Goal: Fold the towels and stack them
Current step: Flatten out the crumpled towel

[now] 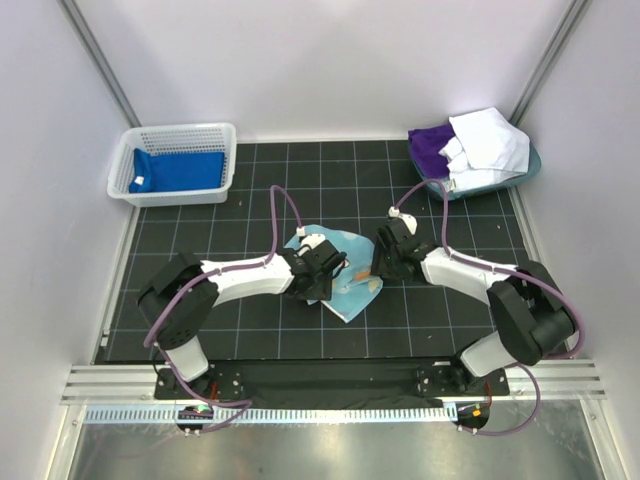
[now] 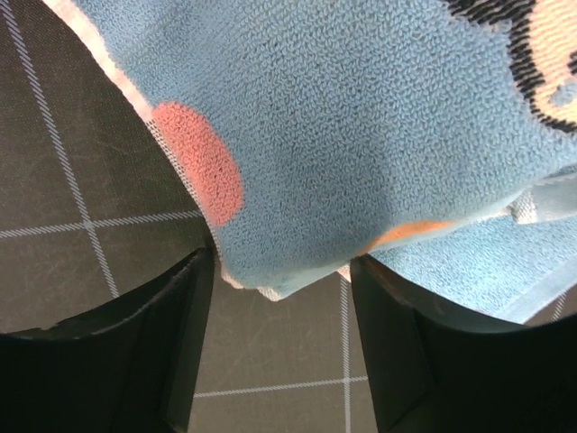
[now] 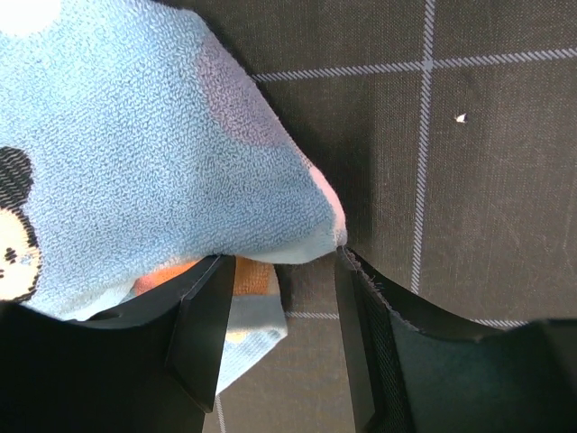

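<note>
Towels sat in three places in the top view. One pale blue polka-dot towel [image 1: 350, 298] lay rumpled and partly folded on the black gridded mat [image 1: 250, 330] at the centre of the frame, between the two arms. A royal blue towel [image 1: 180, 170] lay folded inside the white mesh basket [image 1: 175, 133] at upper left, its small white tag toward the left. At upper right a purple towel [image 1: 430, 150] and a white towel [image 1: 490, 140] were heaped together in the teal tub [image 1: 528, 170], the white one spilling over the rim.

The left gripper [image 1: 322, 272] was over the left part of the polka-dot towel, and the right gripper [image 1: 385, 255] was at its right edge. In the left wrist view the dark fingers [image 2: 180, 343] stood wide apart, and a corner of the cloth hung down between them with mat showing on both sides. In the right wrist view the fingers [image 3: 203, 316] were likewise parted. A fold of the towel reached the gap from the upper left, and a lower layer ran under the left-hand finger.
</note>
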You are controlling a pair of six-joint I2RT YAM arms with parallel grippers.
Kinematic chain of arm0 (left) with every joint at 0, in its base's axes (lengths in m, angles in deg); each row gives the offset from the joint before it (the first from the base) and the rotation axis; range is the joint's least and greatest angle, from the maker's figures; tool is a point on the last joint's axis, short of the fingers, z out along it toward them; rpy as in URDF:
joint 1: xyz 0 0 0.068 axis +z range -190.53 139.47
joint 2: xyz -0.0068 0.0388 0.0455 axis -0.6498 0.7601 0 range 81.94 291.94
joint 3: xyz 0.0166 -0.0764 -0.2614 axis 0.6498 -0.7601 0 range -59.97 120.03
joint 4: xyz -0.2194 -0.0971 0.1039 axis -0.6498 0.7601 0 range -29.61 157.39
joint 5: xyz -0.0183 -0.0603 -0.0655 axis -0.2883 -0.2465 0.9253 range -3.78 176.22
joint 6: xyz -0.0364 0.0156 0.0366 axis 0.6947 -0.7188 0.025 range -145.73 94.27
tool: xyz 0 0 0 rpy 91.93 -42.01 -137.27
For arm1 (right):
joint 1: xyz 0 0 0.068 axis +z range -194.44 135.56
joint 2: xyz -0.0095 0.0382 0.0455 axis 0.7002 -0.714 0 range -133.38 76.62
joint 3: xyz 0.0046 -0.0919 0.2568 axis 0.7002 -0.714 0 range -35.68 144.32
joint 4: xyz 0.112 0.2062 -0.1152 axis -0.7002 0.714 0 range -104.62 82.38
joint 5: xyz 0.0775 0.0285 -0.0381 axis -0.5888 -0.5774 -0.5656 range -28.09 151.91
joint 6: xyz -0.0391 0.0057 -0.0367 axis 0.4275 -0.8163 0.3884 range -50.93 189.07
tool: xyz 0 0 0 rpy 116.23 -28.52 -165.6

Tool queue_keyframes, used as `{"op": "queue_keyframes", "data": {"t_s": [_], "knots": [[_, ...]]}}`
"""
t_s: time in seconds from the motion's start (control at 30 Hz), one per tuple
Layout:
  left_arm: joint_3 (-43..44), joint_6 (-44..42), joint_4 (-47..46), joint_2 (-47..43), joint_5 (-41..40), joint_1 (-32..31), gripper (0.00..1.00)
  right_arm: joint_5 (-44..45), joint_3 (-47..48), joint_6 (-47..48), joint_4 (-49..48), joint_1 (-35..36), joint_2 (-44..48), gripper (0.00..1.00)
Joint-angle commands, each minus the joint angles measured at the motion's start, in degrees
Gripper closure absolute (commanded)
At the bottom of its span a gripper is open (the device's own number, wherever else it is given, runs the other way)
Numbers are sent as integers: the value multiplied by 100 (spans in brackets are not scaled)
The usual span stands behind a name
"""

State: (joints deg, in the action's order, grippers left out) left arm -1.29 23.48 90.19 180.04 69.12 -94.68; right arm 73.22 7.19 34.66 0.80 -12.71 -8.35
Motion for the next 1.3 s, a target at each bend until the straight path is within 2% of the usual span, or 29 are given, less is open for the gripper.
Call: {"op": "queue_keyframes", "data": {"t_s": [0.0,0.13,0.3,0.33,0.6,0.83,1.07,1.23,1.27], "knots": [[-40,80,-185,51,-328,-25,36,126,204,-65,-294,-26,68,45],[-32,97,-159,147,-373,-34,46,135,204,-48,-233,-17,191,45],[-93,150,-97,86,-390,-25,67,135,160,-57,-162,-17,384,45],[-102,141,-97,69,-390,-25,74,117,160,-48,-162,-9,411,45],[-155,133,-53,-98,-303,-25,90,29,116,-39,-258,-8,341,45],[-198,176,-71,-125,-136,-25,99,99,-33,-136,-399,-17,104,46],[-321,221,-115,-265,-39,-34,100,214,-86,-180,-400,9,-195,47],[-330,212,-150,-353,31,-25,100,372,-51,-197,-303,167,-336,60],[-322,194,-150,-388,66,-25,100,407,-60,-206,-277,193,-336,67]]}}
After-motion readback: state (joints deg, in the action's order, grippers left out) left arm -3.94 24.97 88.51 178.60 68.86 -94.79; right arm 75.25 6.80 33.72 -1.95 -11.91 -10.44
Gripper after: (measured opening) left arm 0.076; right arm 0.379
